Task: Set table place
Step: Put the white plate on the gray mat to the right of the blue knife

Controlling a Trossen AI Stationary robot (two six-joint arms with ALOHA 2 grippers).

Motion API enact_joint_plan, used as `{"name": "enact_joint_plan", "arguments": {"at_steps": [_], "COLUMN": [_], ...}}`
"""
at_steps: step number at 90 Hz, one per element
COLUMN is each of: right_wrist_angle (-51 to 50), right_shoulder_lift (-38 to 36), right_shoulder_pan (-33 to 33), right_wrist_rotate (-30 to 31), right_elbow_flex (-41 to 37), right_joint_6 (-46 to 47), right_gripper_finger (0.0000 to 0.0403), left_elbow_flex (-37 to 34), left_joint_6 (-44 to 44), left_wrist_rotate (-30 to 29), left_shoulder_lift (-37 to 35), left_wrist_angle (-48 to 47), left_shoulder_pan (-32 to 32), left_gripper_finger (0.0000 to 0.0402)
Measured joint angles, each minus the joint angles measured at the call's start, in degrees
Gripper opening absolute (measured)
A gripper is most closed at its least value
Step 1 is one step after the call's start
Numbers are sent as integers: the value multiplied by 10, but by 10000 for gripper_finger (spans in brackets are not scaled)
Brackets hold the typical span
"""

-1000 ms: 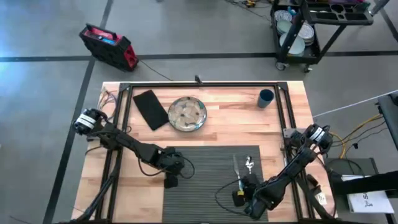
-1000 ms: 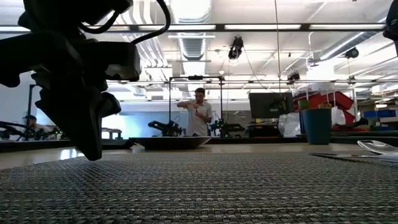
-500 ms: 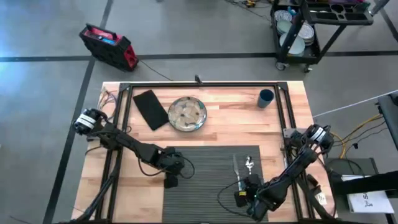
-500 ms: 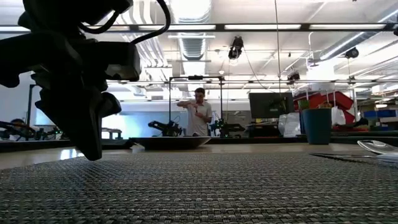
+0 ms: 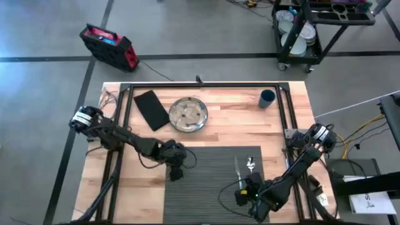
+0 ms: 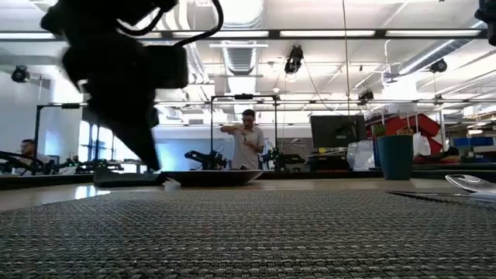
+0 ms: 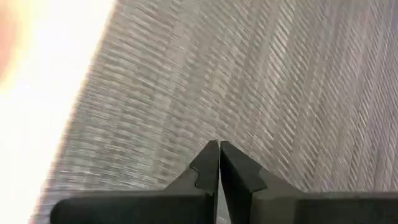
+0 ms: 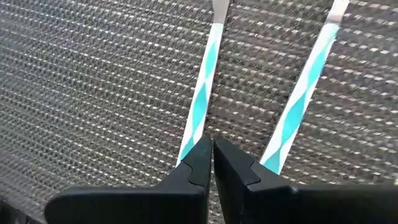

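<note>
Cutlery lies on the mat [image 5: 212, 181], on its right side: a knife [image 5: 237, 167] and a spoon [image 5: 250, 165], side by side. Both have blue and white handles (the right wrist view shows them well). Their long way runs from the near edge of the mat toward the far edge, with the handles at the near end.

The right gripper [image 5: 242, 195] sits right at those handle ends, low over the mat. Its fingers [image 8: 200, 163] are pressed together and hold nothing. The knife handle runs straight out from the tips.

The left gripper [image 5: 175, 173] is at the mat's left edge, fingers [image 7: 208, 163] pressed together too, empty. The plate [image 5: 188, 114] is on the table [image 5: 237, 122] past the mat's far edge. The left arm is nearer to it, so I think it should fetch it.
</note>
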Motion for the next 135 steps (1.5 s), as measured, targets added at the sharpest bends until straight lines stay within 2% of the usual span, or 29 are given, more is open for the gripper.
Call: {"name": "enact_joint_plan", "arguments": {"at_steps": [20,42,52,63,76,105,119,135], "right_wrist_angle": [-1,-3,-3,-3,-3,-9,-11,-12], "right_shoulder_lift": [0,0,0,0,0,0,0,0], "right_shoulder_pan": [-1,-4,-4,-4,-4,-4,-6,-11], "right_wrist_rotate": [25,42,43,43,43,43,43,43], "right_elbow_flex": [0,-1,-1,-1,-1,-1,-1,-1], "right_joint_6": [-1,-1,-1,-1,-4,-4,-4,-4], "right_gripper_finger": [0,0,0,0,0,0,0,0], "left_elbow_flex": [-17,-78,-128,-183,-229,-258,-259,-259], "left_joint_6": [-30,-144,-181,-208,-234,-252,-256,-257], "left_wrist_rotate": [-50,-54,-50,-5,17,37,30,27], "left_shoulder_lift": [-74,-127,-153,-178,-193,-195,-191,-174], "left_wrist_angle": [2,18,77,172,239,240,219,217], "left_shoulder_pan": [79,204,259,306,321,316,320,320], "left_gripper_finger": [0,0,3,23,60,136,148,139]}}
